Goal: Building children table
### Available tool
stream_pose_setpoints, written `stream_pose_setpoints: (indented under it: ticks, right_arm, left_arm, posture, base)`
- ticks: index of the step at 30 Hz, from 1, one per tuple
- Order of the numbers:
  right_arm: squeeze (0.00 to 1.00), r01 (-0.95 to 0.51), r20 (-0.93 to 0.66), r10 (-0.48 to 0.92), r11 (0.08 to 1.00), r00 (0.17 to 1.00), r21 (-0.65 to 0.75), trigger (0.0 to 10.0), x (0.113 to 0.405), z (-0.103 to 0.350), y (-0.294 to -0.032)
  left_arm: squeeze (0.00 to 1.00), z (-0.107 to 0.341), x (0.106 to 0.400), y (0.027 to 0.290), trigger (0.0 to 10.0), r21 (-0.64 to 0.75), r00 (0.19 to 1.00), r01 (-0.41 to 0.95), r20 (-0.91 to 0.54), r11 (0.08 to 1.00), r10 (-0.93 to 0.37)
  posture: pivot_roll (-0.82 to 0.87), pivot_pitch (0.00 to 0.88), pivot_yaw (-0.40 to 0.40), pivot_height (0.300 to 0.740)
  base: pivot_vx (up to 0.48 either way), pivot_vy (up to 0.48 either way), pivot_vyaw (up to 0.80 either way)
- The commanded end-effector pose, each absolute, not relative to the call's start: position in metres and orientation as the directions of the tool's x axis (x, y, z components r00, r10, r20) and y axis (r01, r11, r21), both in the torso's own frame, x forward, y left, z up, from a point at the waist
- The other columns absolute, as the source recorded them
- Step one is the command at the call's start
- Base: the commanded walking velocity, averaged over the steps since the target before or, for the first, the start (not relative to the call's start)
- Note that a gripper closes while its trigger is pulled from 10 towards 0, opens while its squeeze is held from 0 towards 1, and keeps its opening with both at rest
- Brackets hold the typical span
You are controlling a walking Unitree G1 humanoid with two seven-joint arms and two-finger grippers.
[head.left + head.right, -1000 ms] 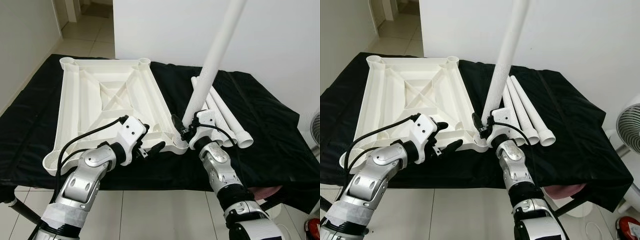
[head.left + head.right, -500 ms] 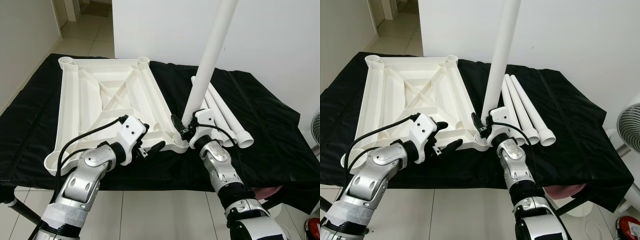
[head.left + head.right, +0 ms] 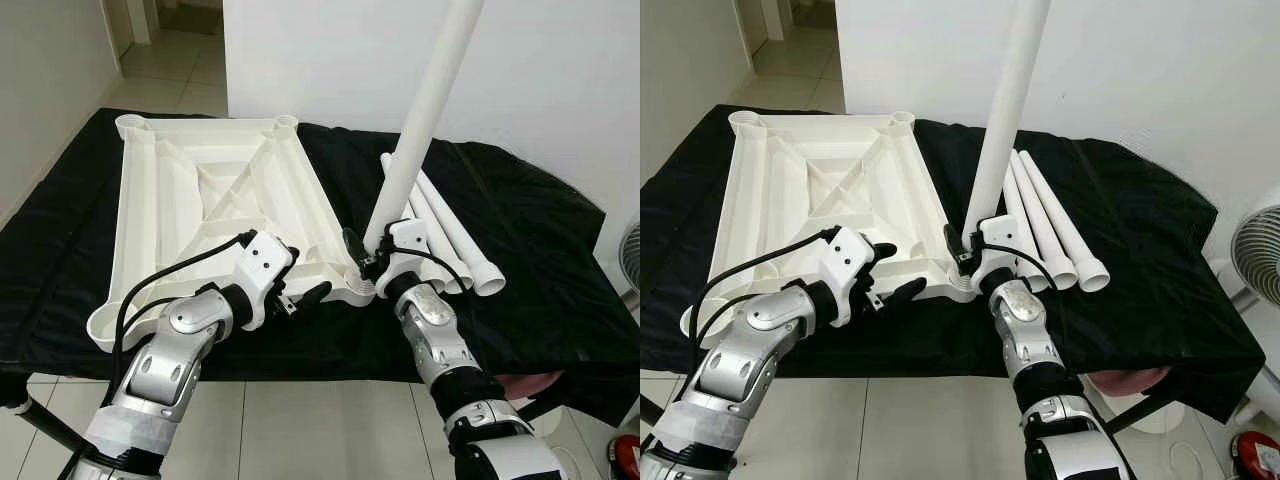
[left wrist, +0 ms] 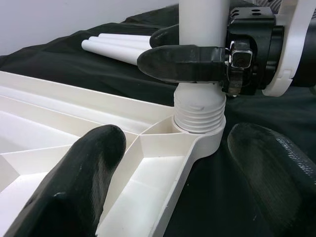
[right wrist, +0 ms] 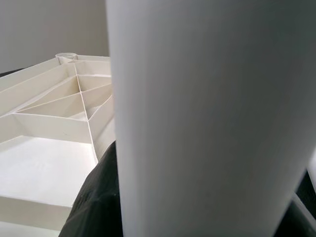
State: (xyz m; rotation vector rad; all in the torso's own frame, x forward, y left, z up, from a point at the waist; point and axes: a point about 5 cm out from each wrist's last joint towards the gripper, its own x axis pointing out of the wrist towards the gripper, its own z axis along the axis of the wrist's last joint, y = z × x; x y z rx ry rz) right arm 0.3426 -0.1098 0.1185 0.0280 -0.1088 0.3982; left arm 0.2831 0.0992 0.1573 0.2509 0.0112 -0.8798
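We see the white table top [image 3: 215, 215] lying upside down on a worktop [image 3: 540, 270] covered in black cloth, its ribbed underside facing up and a round socket at each corner. Our right claw [image 3: 362, 255] is clamped around the lower end of a white leg [image 3: 415, 135], just above its threaded foot. The leg stands nearly upright, leaning a little to our right, with its thread sitting in the near right corner socket [image 4: 200, 140] of the table top. In the left wrist view the ridges of the thread still show above the socket's rim, and one black finger [image 4: 185, 61] of the right claw wraps across the leg's front.

Our left claw [image 3: 300, 290] sits just to the left of that corner, over the near edge of the table top. Its two fingers are spread wide and grip nothing; one hangs over the ribbed inner side, the other over the black cloth outside the rim, with the corner between them.

Three more white legs [image 3: 455, 235] lie side by side on the cloth just to the right of the right claw, close behind its wrist, their flared ends pointing towards the near edge. A white wall [image 3: 560, 70] rises behind the worktop, and part of a fan [image 3: 1255, 255] shows at the far right.
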Motion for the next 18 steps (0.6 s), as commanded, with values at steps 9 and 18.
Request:
stream_pose_setpoints:
  ticks: [9, 18]
  right_arm:
    - [0.0, -0.145, -0.123, 0.152, 0.987, 0.981, 0.065, 10.0, 0.331, 0.067, -0.128]
    - [0.0, -0.032, -0.128, 0.039, 0.998, 0.991, 0.058, 10.0, 0.338, 0.071, -0.137]
  left_arm:
    - [0.0, 0.163, 0.286, 0.098, 10.0, 0.233, 0.674, 0.73, -0.086, 0.643, -0.734]
    - [0.0, 0.163, 0.286, 0.097, 10.0, 0.235, 0.669, 0.733, -0.085, 0.638, -0.738]
  posture:
    - [-0.01, 0.0, -0.073, 0.74]
    - [0.0, 0.0, -0.077, 0.74]
  base:
    - [0.0, 0.0, 0.0]
    - [0.0, 0.0, 0.0]
